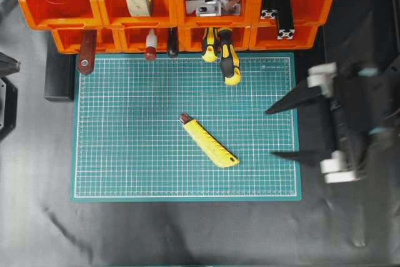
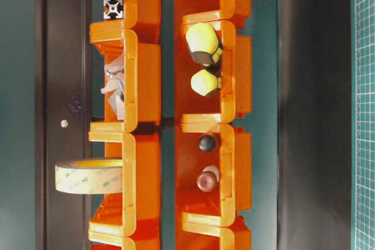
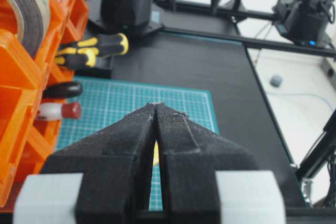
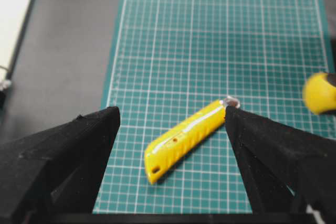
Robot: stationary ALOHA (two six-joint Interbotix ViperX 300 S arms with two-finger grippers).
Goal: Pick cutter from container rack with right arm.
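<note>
Yellow cutter (image 1: 209, 142) lying flat near the middle of the green cutting mat (image 1: 125, 154), out of the orange container rack (image 1: 112, 32) already, well apart from it. Long side of the cutter slanting across the mat's grid, dark tip pointing up toward the rack, blunt yellow end pointing down toward the mat's right corner. Right gripper (image 1: 278, 132) at the mat's right edge, spread wide and empty, nothing between its two black fingers, both tips aimed at the cutter. In the right wrist view, cutter (image 4: 186, 140) sitting in the gap between the two fingers (image 4: 63, 156), a little ahead of them, not touching. Right arm much nearer than the left; left gripper (image 3: 156, 109) pressed closed with nothing in it, off past the mat's left side. Probably the right arm drawing back to the right next, away from the mat, leaving the cutter lying where it is. Cutter made of smooth, shiny, hard plastic, slim and flat like a bar, with little ribs along one side and a tiny hole near the blunt end; likely a bit slippery. Mat dull green with thin white grid lines. Fingers black, rough and pointy like wedges. Rack bright orange plastic bins, with yellow-and-black screwdrivers (image 1: 225, 57) sticking out over the mat's top edge.
</note>
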